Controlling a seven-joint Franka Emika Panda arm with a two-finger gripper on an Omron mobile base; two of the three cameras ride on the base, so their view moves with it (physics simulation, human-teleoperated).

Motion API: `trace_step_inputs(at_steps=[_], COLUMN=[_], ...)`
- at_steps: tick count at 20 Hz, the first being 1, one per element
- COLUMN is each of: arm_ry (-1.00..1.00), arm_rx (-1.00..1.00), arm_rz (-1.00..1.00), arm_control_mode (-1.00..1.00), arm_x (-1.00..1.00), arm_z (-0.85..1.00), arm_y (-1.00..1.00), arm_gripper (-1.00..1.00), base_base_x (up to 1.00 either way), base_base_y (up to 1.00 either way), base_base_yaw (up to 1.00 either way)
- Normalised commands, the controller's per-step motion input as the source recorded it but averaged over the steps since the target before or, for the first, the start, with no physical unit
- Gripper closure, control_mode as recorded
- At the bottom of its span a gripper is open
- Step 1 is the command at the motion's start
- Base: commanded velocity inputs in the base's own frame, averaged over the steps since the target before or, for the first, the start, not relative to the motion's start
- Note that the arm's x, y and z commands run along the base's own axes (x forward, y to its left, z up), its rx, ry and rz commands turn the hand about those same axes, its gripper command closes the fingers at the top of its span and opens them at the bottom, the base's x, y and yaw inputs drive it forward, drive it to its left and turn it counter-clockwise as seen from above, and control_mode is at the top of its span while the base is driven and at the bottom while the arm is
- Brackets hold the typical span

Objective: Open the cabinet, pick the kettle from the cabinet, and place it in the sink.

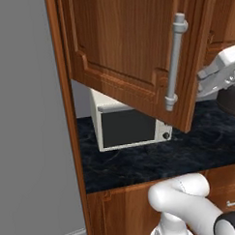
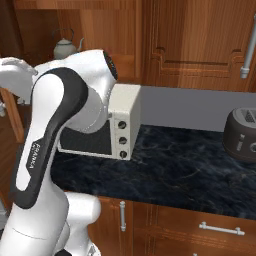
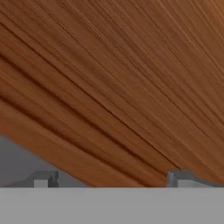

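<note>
The cabinet door [image 1: 121, 42] of reddish-brown wood stands swung open, its grey bar handle [image 1: 175, 63] facing the left base view. Inside the cabinet, the small grey-green kettle [image 2: 64, 47] sits on a shelf, upright and untouched. My hand [image 1: 219, 74] is just past the door's free edge, on its right side. My gripper [image 3: 113, 181] is open; its two dark fingertips [image 3: 43, 179] stand wide apart with nothing between them, very close to the door's wood [image 3: 109, 87]. The sink is out of view.
A white microwave [image 1: 129, 126] stands on the black marble counter [image 1: 188, 150] under the cabinet. A dark toaster [image 2: 245, 135] sits further right. Wooden drawer fronts [image 2: 220, 227] run below the counter. A tall grey panel [image 1: 27, 118] is on the left.
</note>
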Motion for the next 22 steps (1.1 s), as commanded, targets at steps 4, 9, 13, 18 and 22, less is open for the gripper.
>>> trace_step_inputs(at_steps=[4, 9, 13, 18, 22], arm_ry=[-0.12, -0.07, -0.01, 0.0, 0.0], arm_rx=[0.02, 0.02, 0.03, 0.05, 0.07], arm_rz=[-0.28, -0.29, -0.25, -0.16, -0.07], arm_control_mode=[-1.0, -1.0, -1.0, -1.0, -1.0], arm_x=[-0.11, -0.01, 0.01, 0.09, 0.14], arm_z=[-0.04, -0.02, 0.0, 0.0, 0.0], arm_y=[0.39, 0.38, 0.38, 0.32, 0.28], arm_gripper=[-1.0, -1.0, -1.0, -1.0, -1.0], base_base_x=[0.0, 0.0, 0.0, 0.0, 0.0], base_base_y=[0.0, 0.0, 0.0, 0.0, 0.0], base_base_yaw=[0.0, 0.0, 0.0, 0.0, 0.0])
